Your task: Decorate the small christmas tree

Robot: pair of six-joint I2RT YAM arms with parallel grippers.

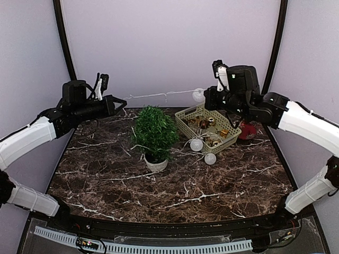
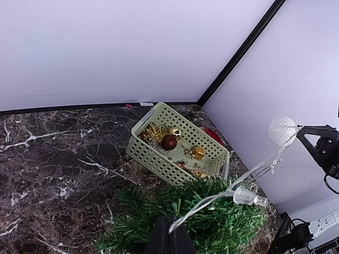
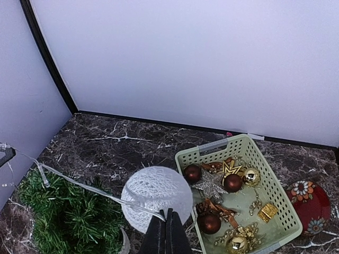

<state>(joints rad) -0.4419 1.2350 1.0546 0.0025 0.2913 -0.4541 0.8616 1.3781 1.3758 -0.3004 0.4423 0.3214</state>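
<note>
**Operator:** How does the tree look, and where is it?

**Me:** The small christmas tree (image 1: 154, 132) is a bushy, dark-green artificial one, standing upright in a round white pot (image 1: 156, 164). Taking the back wall as 12 o'clock, it stands near the middle of the dark brown marble-patterned table (image 1: 106, 180), a touch toward 9 o'clock.

**Operator:** And your jaws?

**Me:** My left gripper (image 1: 123, 100) hangs in the air at 10 o'clock from the tree. It is pinched fully closed on the end of a clear-wired light string (image 1: 159, 95). My right gripper (image 1: 206, 97), at 2 o'clock from the tree, is squeezed just as tight on the same wire, right beside a white woven ball shade (image 1: 198, 95). The string stretches between the two, above the tree top, and a small clear bulb (image 2: 246, 197) shows along it.

**Operator:** Any containers?

**Me:** One, a pale green perforated plastic basket (image 3: 212, 146) at 2 o'clock from the tree. It holds glossy dark red baubles (image 3: 232, 182), shiny gold baubles (image 3: 251, 176), a gold star (image 3: 230, 166), a silver glitter star (image 3: 211, 185) and a small gold gift box (image 3: 268, 212). Two loose white woven balls (image 1: 196, 144) lie on the table at the basket's 6 o'clock, one against its wall. A round red ornament with a flower pattern (image 3: 307, 203) lies at the basket's 3 o'clock.
</note>
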